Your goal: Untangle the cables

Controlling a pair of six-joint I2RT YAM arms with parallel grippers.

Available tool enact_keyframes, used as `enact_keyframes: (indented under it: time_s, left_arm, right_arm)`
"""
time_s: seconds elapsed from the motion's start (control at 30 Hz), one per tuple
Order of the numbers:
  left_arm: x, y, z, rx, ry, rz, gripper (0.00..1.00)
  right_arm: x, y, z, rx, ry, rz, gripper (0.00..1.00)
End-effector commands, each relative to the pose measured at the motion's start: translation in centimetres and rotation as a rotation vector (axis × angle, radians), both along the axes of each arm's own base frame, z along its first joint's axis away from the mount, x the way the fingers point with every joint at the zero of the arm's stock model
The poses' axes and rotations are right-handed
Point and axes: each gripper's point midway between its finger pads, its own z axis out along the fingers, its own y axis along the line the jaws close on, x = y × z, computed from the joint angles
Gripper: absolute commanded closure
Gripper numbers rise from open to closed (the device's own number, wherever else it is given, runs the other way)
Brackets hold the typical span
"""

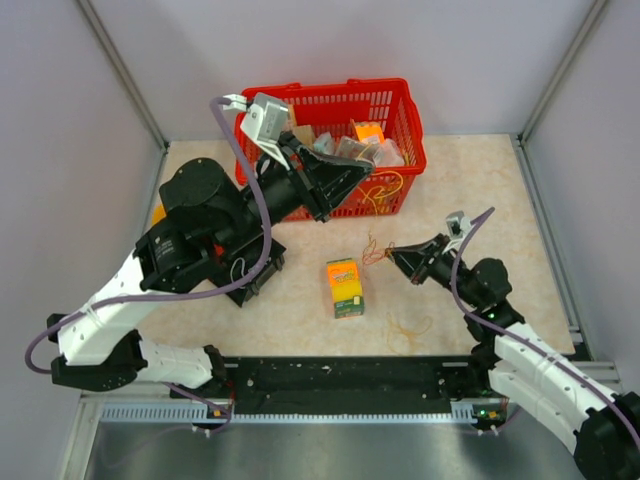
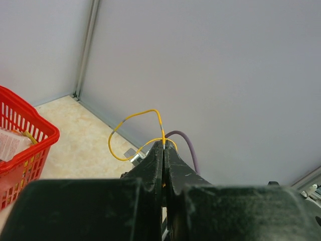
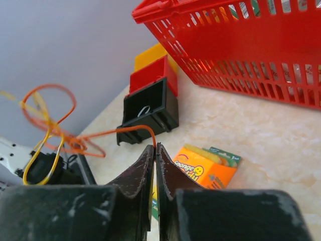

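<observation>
Left fingers (image 2: 149,168) clamped on yellow cable (image 2: 123,122), right fingers (image 3: 142,169) — orange cable (image 3: 120,129)

The cables (image 1: 375,250): v. thin, flexible wires in orange, yellow & pale tan, all in loose loops. The yellow wire (image 2: 131,131) makes an open loop in the air, crossing itself where the left tool (image 2: 163,145) pinches it, tips pressed together. From above it hangs over the front of the red basket (image 1: 412,125). The orange wire (image 3: 49,108) is knotted w/ a yellow strand (image 3: 42,150) in a raised tangle. One orange end arcs into the closed right tool (image 3: 155,148). The pale loops (image 1: 405,325) lie flat on the bench (image 1: 480,200), apart from the rest.
</observation>
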Motion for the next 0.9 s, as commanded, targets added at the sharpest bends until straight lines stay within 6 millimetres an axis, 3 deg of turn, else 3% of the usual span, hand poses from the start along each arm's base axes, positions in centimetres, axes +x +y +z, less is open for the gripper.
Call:
enact_keyframes:
  time_s: [0.0,0.13,0.2,0.27,0.33,0.37,0.43,0.53,0.6,0.73,0.87]
  left_arm:
    - [-0.7,1.5,2.7,-0.09,-0.038,-0.007,1.0]
    - [-0.8,2.0,2.7,-0.086,-0.041,0.002,1.0]
    - [-0.7,2.4,2.7,-0.083,-0.044,0.016,1.0]
    - [-0.5,3.2,2.8,-0.08,-0.049,0.04,1.0]
    - [-0.3,4.5,2.8,-0.076,-0.054,0.085,1.0]
    - [-0.1,5.2,2.6,-0.067,-0.058,0.109,1.0]
    - [0.3,7.6,2.3,-0.053,-0.059,0.189,1.0]
    - [1.5,11.1,0.0,0.012,-0.037,0.336,1.0]
    - [2.4,13.6,-2.2,0.066,-0.007,0.448,1.0]
    - [2.6,17.9,-4.7,0.134,0.033,0.583,1.0]
    - [3.2,19.7,-7.2,0.245,0.063,0.676,1.0]
  right_arm:
    - [-0.1,-0.1,3.0,0.142,-0.044,-0.02,1.0]
    - [0.7,-0.8,2.3,0.15,0.004,-0.08,1.0]
    - [2.5,-2.6,0.1,0.103,0.12,-0.238,1.0]
    - [4.5,-6.8,-3.7,0.044,0.317,-0.532,1.0]
    - [4.5,-12.6,-7.1,0.001,0.465,-0.868,1.0]
    - [3.9,-14.6,-8.2,-0.028,0.503,-0.968,1.0]
    - [3.1,-18.3,-9.0,-0.08,0.537,-1.131,1.0]
    - [2.4,-21.4,-10.3,-0.153,0.622,-1.225,1.0]
    - [2.1,-23.1,-11.2,-0.169,0.679,-1.264,1.0]
    - [1.8,-25.3,-12.7,-0.155,0.773,-1.287,1.0]
    - [2.8,-24.5,-11.8,-0.156,0.719,-1.212,1.0]
